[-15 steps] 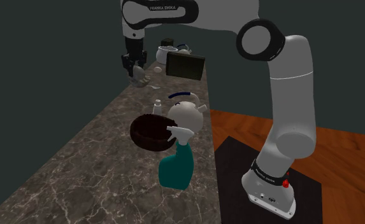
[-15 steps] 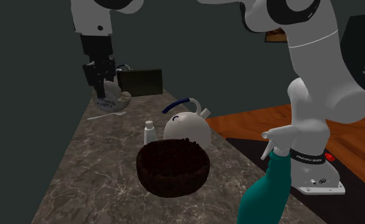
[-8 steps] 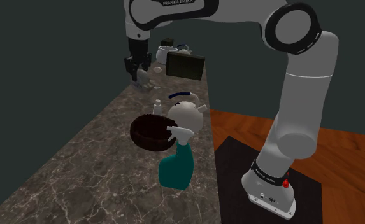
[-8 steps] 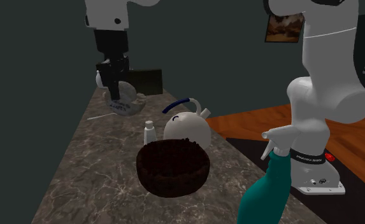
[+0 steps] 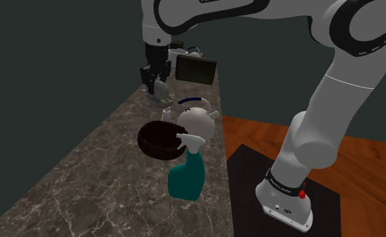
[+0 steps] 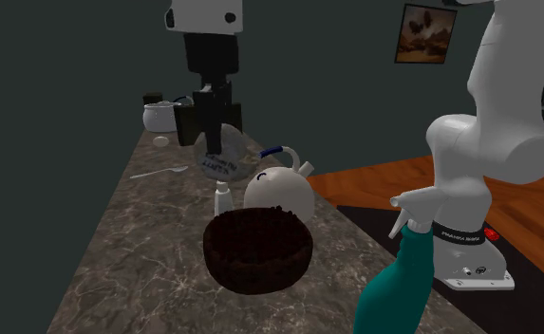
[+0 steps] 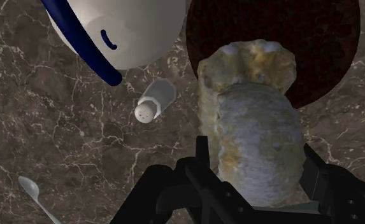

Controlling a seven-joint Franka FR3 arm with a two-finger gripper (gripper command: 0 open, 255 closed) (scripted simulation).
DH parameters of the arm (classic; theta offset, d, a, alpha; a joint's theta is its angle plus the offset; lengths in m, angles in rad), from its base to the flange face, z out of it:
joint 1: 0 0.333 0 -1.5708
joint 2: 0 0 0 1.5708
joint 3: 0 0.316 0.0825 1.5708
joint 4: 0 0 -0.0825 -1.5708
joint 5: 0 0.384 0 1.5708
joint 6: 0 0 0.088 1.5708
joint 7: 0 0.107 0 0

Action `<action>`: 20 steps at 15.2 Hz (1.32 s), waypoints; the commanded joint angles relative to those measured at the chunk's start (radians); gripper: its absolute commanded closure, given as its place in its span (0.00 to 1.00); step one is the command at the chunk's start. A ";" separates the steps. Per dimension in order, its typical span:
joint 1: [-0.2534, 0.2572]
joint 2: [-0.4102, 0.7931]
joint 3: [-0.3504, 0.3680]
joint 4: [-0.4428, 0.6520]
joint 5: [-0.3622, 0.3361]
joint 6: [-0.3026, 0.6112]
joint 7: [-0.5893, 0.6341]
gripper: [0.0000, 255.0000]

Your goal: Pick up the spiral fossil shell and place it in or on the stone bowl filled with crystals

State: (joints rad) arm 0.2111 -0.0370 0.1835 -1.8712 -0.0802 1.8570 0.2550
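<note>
A dark brown, white-veined marble bench [image 5: 83,175] runs away from the camera and carries everything. Over it reaches the white, dark-jointed robot arm [image 5: 319,121], its black jaws hanging in the air above the bench's middle stretch. Nearest the stand is a teal plastic spray bottle with a white trigger [image 5: 184,176]. Beyond it sits a round white kettle with a dark blue hoop handle [image 5: 198,121], and touching or just beside that, the dark, rough-walled round bowl with a deep reddish inside [image 5: 144,134]. Individual crystals cannot be made out.

The spiral fossil shell, a mottled grey and tan ribbed coil [image 7: 257,146], is clamped between the jaws. They are closed narrowly on its sides, and it is well clear of the bench. In the wrist view its far end overlaps the bowl's rim [image 7: 321,38], while a small white shaker with a holed cap [image 7: 154,102] stands below, beside the jaws. A pale spoon [image 6: 160,173] lies farther along the bench.

The pick-up looks done. What remains, as I judge it, is the carry across to the bowl's centre, the lowering and the release. The kettle's handle stands close beside that path.
</note>
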 commanded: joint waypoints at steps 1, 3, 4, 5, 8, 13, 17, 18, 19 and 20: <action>0.017 -0.055 0.018 -0.059 0.011 0.002 0.032 1.00; 0.033 -0.110 0.034 -0.113 0.024 0.001 0.059 1.00; 0.042 -0.139 0.043 -0.140 0.032 -0.001 0.074 1.00; 0.042 -0.138 0.043 -0.153 0.031 0.012 0.075 1.00; 0.042 -0.133 0.044 -0.188 0.030 0.052 0.079 1.00; 0.043 -0.121 0.046 -0.243 0.026 0.119 0.086 1.00; 0.043 -0.108 0.048 -0.284 0.021 0.172 0.092 1.00; 0.042 -0.104 0.048 -0.293 0.020 0.185 0.094 1.00; 0.042 -0.100 0.049 -0.303 0.019 0.199 0.096 1.00; 0.042 -0.094 0.049 -0.315 0.017 0.216 0.099 1.00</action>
State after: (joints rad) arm 0.2533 -0.1370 0.2320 -2.1685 -0.0624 2.0573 0.3514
